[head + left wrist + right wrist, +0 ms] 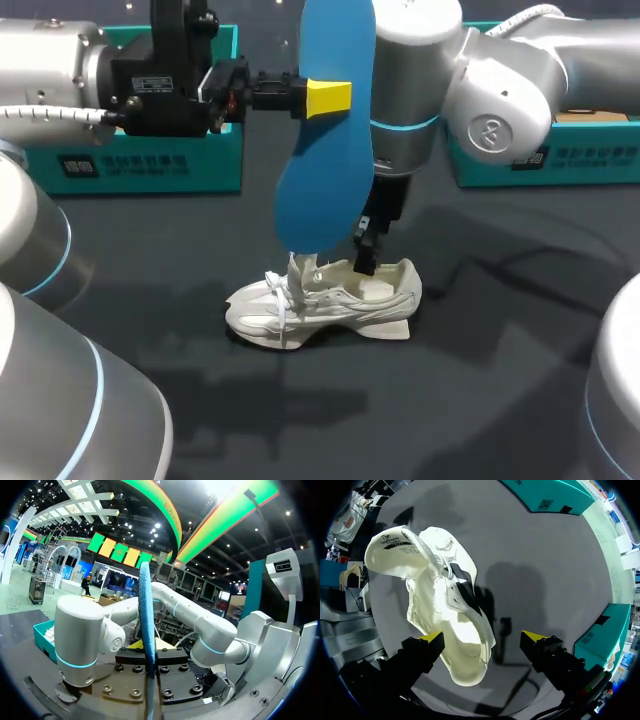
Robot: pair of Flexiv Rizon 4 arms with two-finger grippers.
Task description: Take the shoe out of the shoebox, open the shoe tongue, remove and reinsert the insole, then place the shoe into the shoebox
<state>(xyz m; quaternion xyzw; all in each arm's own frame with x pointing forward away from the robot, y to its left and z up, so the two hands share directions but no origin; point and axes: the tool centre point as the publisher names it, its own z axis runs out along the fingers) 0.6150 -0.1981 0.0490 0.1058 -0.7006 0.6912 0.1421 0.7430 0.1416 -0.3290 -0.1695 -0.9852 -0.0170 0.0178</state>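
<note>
A white shoe [325, 300] lies on its sole on the dark table, its tongue [395, 547] pulled up and open. Above it hangs a blue insole [325, 130], upright and held near its middle, with my left gripper [325, 97] shut on it. In the left wrist view the insole [146, 630] shows edge-on between the fingers of the left gripper [148, 647]. My right gripper [366, 248] hangs just over the shoe's heel opening. In the right wrist view the right gripper [483, 637] stands open, and the heel of the shoe [455, 630] lies between its fingers, close to one of them.
A teal shoebox [150, 150] stands at the back left of the table and another [540, 160] at the back right. Both boxes [545, 497] [600, 630] also show in the right wrist view. Dark tabletop [480, 380] lies in front of the shoe.
</note>
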